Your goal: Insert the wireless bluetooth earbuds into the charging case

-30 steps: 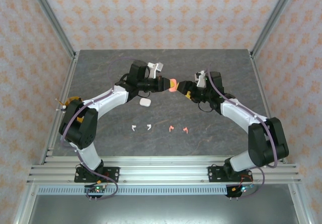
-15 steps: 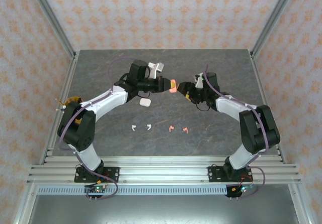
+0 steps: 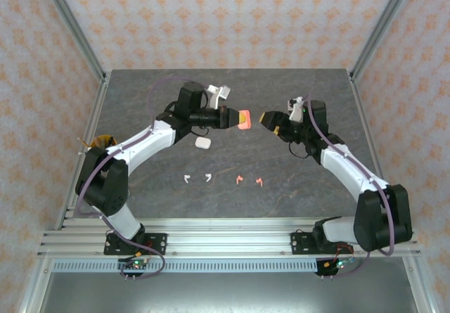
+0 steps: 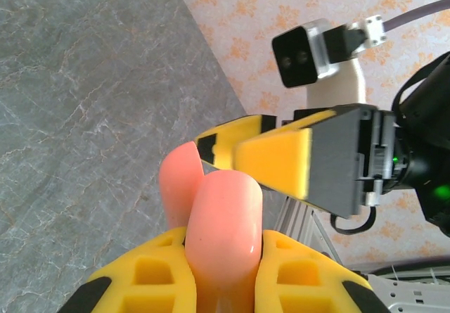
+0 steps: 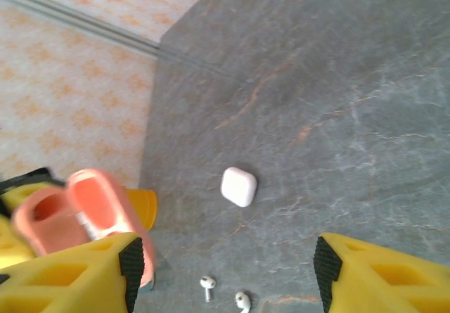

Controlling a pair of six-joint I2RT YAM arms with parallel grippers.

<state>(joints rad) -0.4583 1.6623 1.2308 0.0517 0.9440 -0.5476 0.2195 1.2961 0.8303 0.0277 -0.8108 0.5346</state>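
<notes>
Top external, left fingers (image 3: 228, 118) clenched on pink case (image 3: 243, 120), right fingers (image 3: 269, 118) released, gap between

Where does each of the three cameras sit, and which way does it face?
Top external: above and behind, looking down at the table and both arms.
Left wrist: looks along the left fingers, shut on the coral case, toward the right fingers.
Right wrist: looks down past the open right fingers at the white case.
Shared: both wrist views hold the coral case.
</notes>
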